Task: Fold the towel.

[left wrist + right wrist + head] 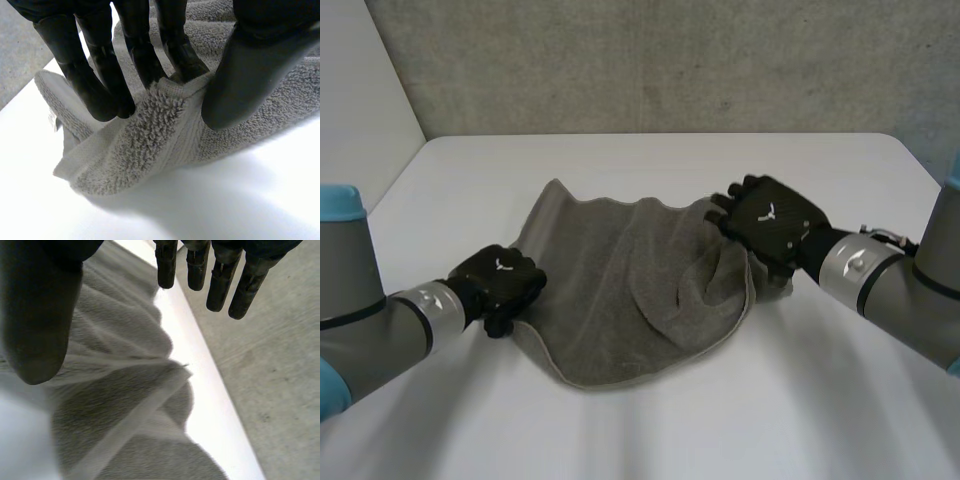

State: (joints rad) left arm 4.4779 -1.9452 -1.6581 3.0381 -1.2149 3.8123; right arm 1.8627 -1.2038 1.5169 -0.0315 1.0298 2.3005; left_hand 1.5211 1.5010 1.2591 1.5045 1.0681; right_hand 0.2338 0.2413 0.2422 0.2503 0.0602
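The white rectangular table (650,150) spreads beneath both hands. On it lies the grey terry-cloth towel (620,290), rumpled, spanning the gap from the left hand across to the right hand, with its far side bunched up into a raised fold under the right hand. The grey left arm (380,330) and the grey right arm (890,280) reach in from either side. The black left hand (500,280) sits at the towel's edge nearest to it and grasps it: its fingers (100,85) press down on the hemmed border while the thumb (240,75) closes against the cloth from the other side. The black right hand (770,220) hangs released over the opposite end, its fingers (220,285) straight and clear of the cloth, the towel below its palm.
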